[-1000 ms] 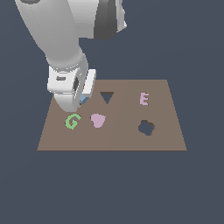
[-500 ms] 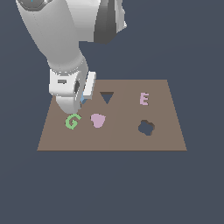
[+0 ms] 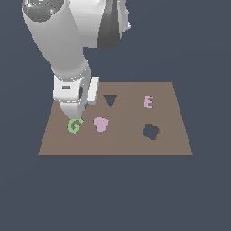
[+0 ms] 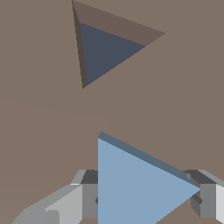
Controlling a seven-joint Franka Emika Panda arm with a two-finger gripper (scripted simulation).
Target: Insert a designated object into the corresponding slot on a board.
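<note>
Brown board (image 3: pixel 171 113) lies flat on a dark blue-grey ground, wider at its near edge than at the far one. The white arm comes down over the board's far corner on the exterior view's left, and its gripper (image 3: pixel 80 106) sits low there, just above the surface. From the exterior view the piece it carries is mostly hidden behind the wrist and fingers.

The wrist view settles that: the light-blue triangle (image 4: pixel 135 183) sits between the two grey fingers (image 4: pixel 89 199), one finger on each side of it, so the jaws are closed on the triangle. Beyond it in that same view lies the dark triangular slot (image 4: pixel 103 50), apart from the piece with bare brown board between them; the slot's walls show a lighter brown along its edges.

In the exterior view the slot (image 3: pixel 109 100) lies just to the right of the gripper, pointing toward the near edge. Near the gripper, a green G (image 3: pixel 74 126) rests on the board, with a pink blob (image 3: pixel 101 124) to its right. Farther right are a pale pink E (image 3: pixel 148 102) and, nearer, a dark lobed hole (image 3: pixel 151 131).
</note>
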